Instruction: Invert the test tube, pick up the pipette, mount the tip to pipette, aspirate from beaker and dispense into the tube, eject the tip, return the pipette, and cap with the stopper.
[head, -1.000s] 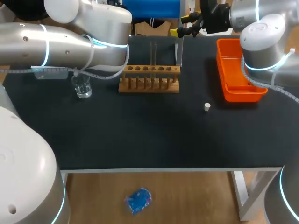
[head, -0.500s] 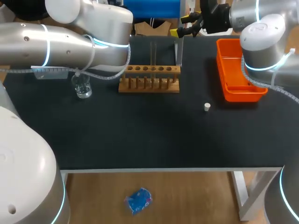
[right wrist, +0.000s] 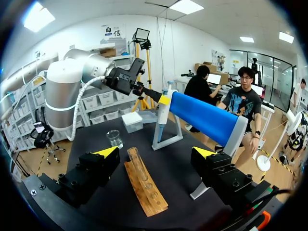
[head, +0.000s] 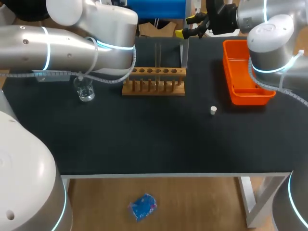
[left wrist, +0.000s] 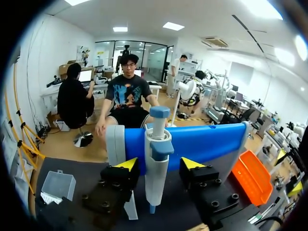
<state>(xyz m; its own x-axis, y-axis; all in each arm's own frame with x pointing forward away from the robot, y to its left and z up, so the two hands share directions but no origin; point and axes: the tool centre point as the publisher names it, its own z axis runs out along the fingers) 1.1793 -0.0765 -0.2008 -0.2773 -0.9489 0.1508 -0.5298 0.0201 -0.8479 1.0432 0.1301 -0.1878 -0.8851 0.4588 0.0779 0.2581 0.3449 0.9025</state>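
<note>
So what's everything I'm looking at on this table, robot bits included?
pipette: one, white and blue, hanging on the stand, between the left tool's fingers
stand: one, blue bar on grey legs, back of the table
test tube: one, clear, upright in the rack
rack: one, wooden, middle back
beaker: one, clear glass, left of the rack
box: one, clear, beyond the beaker
stopper: one, white, loose near the tray's front corner
tray: one, orange, right side
left tool: black, yellow tips, open either side of the pipette
right tool: black, yellow tips, open, at the back by the stand
</note>
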